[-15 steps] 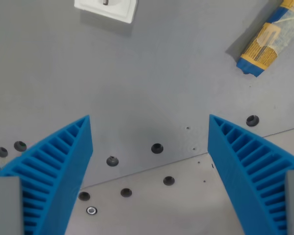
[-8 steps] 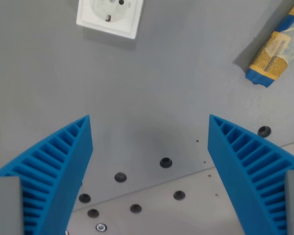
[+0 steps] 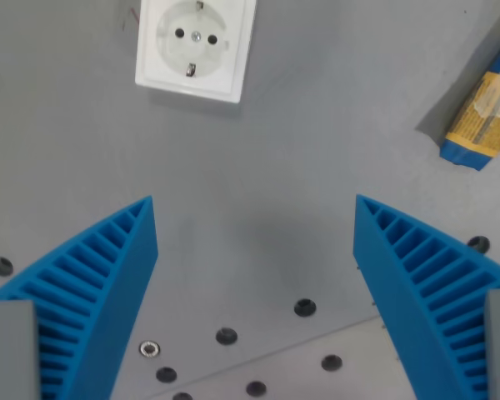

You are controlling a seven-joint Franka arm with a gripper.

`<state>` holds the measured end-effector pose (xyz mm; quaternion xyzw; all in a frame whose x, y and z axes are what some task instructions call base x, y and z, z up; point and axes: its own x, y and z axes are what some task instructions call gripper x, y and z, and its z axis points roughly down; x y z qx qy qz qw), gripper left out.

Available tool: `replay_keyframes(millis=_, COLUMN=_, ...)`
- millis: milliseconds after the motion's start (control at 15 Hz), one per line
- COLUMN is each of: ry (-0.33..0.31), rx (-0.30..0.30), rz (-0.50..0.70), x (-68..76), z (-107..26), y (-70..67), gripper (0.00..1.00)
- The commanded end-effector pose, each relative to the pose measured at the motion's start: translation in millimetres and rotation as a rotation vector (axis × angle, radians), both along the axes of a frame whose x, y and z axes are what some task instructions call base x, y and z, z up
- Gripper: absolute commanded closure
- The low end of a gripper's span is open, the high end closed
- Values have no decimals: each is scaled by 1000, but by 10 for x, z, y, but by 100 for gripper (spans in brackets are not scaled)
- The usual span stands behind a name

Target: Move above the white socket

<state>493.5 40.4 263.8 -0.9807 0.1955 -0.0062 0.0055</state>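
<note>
the socket (image 3: pixel 196 46) has been brought further into the wrist view, so progress is made; the gripper (image 3: pixel 254 225) is held released, empty.

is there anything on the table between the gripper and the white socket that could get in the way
Nothing visible does. Between the open gripper and the white socket, toward the top of the wrist view, there is only bare grey table. The yellow and blue packet lies well off at the wrist view's right edge, outside that path.
</note>
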Motion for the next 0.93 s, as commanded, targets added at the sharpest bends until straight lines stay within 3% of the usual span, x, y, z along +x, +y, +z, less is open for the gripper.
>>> replay_keyframes(millis=67, ry=21, rx=-46, rz=-129, x=158, z=-98, y=-8, gripper=0)
replay_keyframes(millis=933, ry=2, rx=-78, rz=-220, x=460, z=-532, y=14, gripper=0)
